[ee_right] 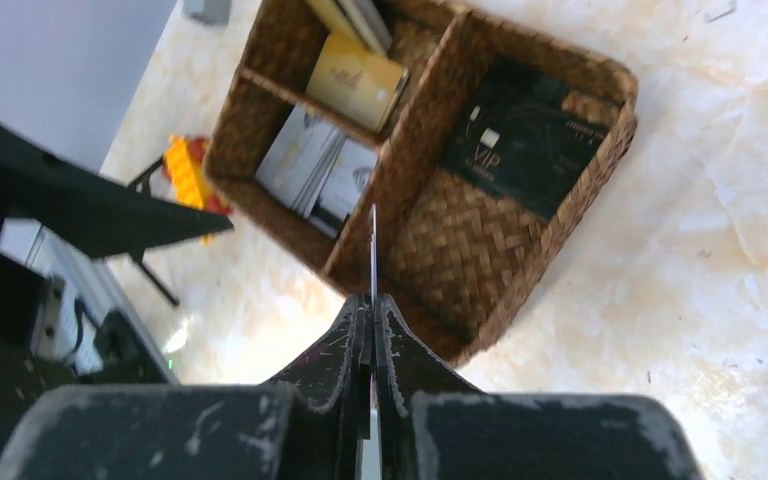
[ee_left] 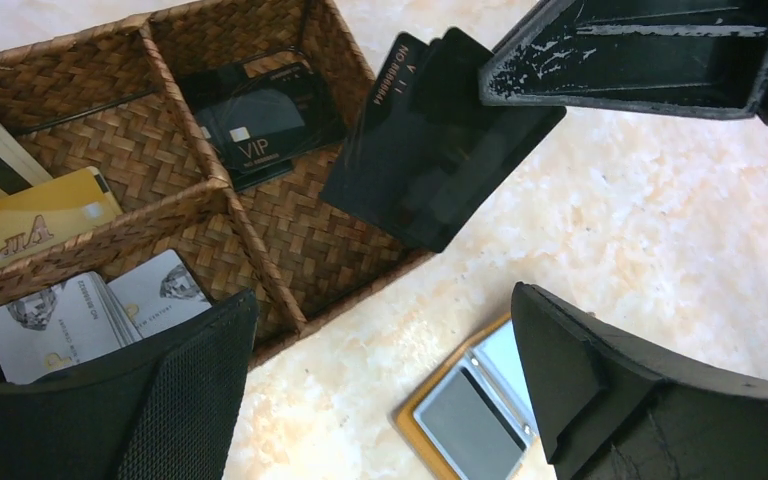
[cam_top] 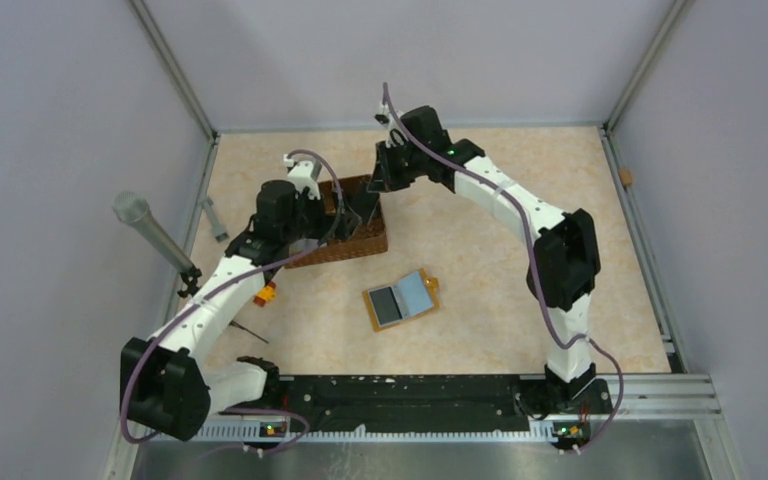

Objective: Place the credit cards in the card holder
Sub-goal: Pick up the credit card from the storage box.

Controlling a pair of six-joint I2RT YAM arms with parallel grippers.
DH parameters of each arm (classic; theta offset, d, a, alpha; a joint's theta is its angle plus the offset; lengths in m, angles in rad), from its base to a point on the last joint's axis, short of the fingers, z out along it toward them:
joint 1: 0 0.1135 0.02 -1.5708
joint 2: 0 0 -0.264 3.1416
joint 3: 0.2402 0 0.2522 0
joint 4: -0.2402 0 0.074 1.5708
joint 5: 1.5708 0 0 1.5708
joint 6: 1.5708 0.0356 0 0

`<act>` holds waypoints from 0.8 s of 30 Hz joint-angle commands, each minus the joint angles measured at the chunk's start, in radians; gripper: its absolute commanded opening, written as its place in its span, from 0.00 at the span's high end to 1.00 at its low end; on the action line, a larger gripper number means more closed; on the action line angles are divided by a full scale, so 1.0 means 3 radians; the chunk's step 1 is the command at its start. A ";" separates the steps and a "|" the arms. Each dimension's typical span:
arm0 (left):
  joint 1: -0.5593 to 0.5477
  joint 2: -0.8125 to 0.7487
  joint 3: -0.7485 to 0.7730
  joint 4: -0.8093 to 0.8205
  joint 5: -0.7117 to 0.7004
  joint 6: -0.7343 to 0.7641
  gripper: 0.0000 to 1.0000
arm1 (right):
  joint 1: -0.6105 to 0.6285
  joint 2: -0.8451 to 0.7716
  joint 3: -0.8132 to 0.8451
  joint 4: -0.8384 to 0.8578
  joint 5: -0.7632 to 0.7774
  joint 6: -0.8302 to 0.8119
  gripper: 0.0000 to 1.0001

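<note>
Your left gripper (ee_left: 382,300) hangs wide open above the basket (ee_left: 210,190). Beside it, your right gripper (ee_right: 372,305) is clamped on black credit cards (ee_left: 430,150), edge-on over the basket's right compartment. The open card holder (cam_top: 401,301) lies on the near side of that hand, its long axis slightly slanted.

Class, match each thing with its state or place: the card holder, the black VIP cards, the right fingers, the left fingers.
1 card holder
2 black VIP cards
3 right fingers
4 left fingers

a wide open, empty
b shut on fanned black cards
c lying in a basket compartment
d open on the table

Pairs: 1-d, 2-c, 3-b, 4-a
</note>
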 commanded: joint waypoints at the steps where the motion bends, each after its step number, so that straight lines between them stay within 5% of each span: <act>1: 0.0026 -0.0241 0.0247 -0.0251 0.0266 0.0013 0.01 | -0.0213 -0.0499 -0.0171 0.0058 -0.0938 -0.0436 1.00; 5: 0.0189 -0.0296 0.0370 -0.0484 0.0459 -0.0061 0.01 | -0.0296 -0.0701 -0.0352 0.0073 -0.1079 -0.0622 1.00; 10: 0.0658 -0.0187 0.0529 -0.0352 0.1472 -0.0221 0.01 | -0.0361 -0.0828 -0.0444 0.0196 -0.1546 -0.0808 1.00; 16: 0.0691 -0.0190 0.0787 -0.0654 0.2322 0.0070 0.07 | -0.0360 -0.0973 -0.0391 0.0010 -0.2000 -0.1110 1.00; 24: 0.0692 -0.0254 0.0669 -0.0544 0.2798 0.0095 0.30 | -0.0360 -0.1064 -0.0356 -0.0126 -0.2622 -0.1368 1.00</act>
